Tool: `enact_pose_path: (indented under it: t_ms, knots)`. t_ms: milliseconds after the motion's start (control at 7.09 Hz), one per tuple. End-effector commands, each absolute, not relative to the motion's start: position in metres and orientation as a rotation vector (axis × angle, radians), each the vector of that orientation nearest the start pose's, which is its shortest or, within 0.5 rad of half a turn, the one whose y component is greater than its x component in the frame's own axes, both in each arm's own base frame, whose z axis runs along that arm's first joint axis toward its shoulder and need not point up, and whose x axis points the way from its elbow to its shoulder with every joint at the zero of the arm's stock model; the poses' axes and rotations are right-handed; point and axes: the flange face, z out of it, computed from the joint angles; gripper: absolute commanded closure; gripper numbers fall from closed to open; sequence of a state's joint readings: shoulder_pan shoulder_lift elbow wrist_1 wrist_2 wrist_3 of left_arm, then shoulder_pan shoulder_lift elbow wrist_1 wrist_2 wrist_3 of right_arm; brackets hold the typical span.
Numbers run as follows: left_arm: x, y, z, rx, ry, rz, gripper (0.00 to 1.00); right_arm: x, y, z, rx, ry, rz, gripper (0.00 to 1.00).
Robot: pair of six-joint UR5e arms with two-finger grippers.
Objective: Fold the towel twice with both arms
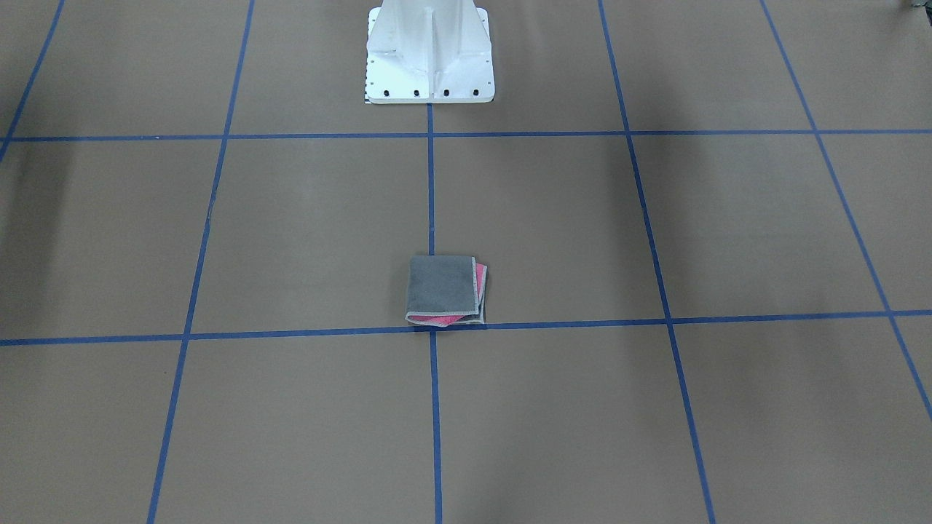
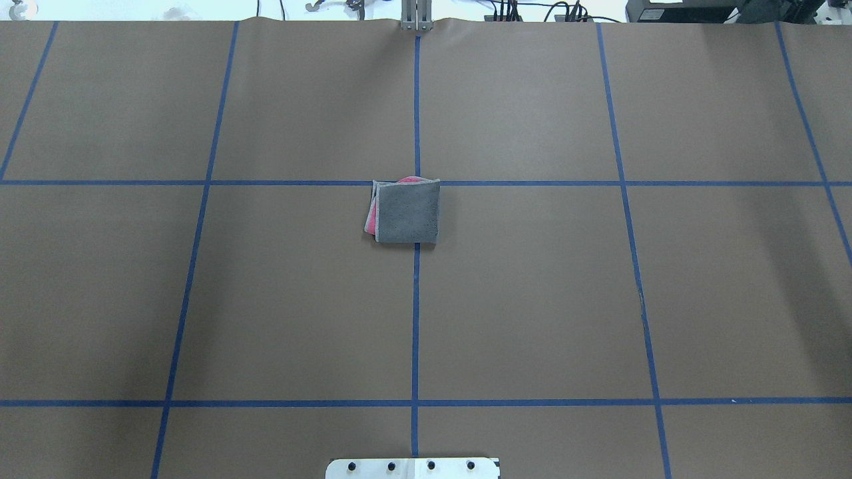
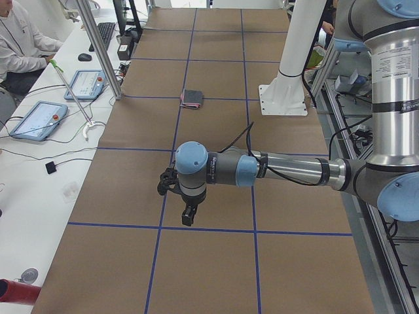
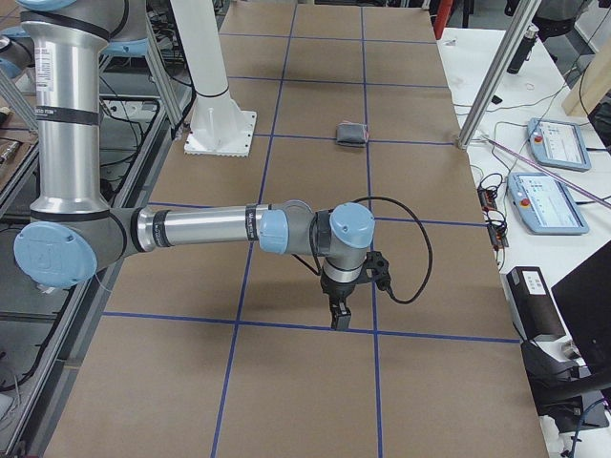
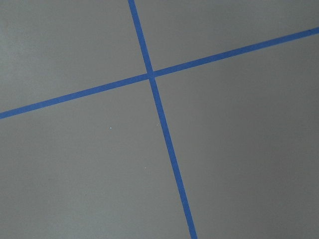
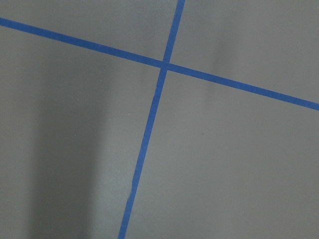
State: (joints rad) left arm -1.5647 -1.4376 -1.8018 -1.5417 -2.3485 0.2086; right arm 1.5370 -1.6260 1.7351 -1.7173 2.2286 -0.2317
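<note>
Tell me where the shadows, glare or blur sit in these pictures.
Front-facing view: soft dark bands cross the table at left and right, and the white pedestal glares bright; overhead view: the towel is sharp, shadows faint; right wrist view: a broad soft shadow down the left side.

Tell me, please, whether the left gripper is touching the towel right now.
Apart. The exterior left view shows the left gripper hanging well short of the towel, with a wide stretch of table between them.
</note>
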Motion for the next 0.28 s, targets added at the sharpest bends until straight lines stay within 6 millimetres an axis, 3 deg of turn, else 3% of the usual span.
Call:
enact_pose_path:
  t_ms: [0, 141]
  knots:
    - [-0.0607, -0.4385, 0.61, 0.143, 0.769, 0.23, 0.0, 0.0568, -0.4653, 0.6267, 0.03, -0.658, -0.244, 0.0]
    - [-0.0607, -0.4385, 0.61, 0.143, 0.769, 0.23, 0.0, 0.0567, -0.4652, 0.6268, 0.028, -0.66, -0.243, 0.0]
